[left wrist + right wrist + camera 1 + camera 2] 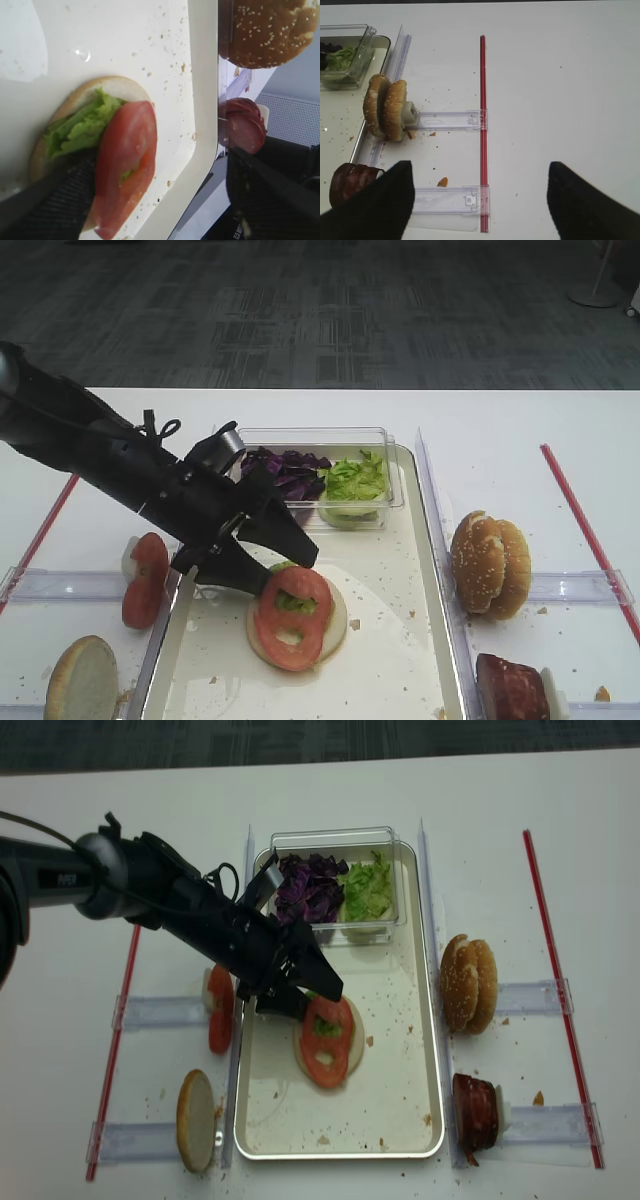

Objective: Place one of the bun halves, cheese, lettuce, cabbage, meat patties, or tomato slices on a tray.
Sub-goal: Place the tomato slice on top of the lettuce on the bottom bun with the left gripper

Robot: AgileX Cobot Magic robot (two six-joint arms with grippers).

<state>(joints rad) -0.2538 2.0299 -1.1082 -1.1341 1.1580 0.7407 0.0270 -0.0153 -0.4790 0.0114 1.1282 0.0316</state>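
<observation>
Exterior high views show a white table (520, 440) dominated by the tray (420, 640), a shallow off-white pan speckled with crumbs, at the centre of the scene. From nine o'clock the black left arm reaches in over the tray's left rim, and the left gripper (285, 565) stands with its jaws spread wide, one finger above and one below the near edge of a tomato slice (292, 617), gripping nothing. That slice lies on a leaf of lettuce (80, 125) over a flat bun half (335, 625), stacked just left of the tray's middle; the left wrist view shows the slice tilted up on the leaf, with a dark finger beside it at seven o'clock. At twelve o'clock on the tray sits a clear plastic tub (320, 435) holding purple cabbage (285, 472) on its left and more green leaves on its right. Off the tray at three o'clock, two sesame bun halves (490, 562) stand on edge in a clear holder; at five o'clock stand dark meat patties (512, 687). At nine o'clock more tomato slices (145, 578) stand upright, and at seven o'clock a pale-faced bun half (80, 680) stands on edge. The right gripper (480, 200), seen only from its wrist camera, hangs open and empty above the table, beside a red strip (482, 125).
</observation>
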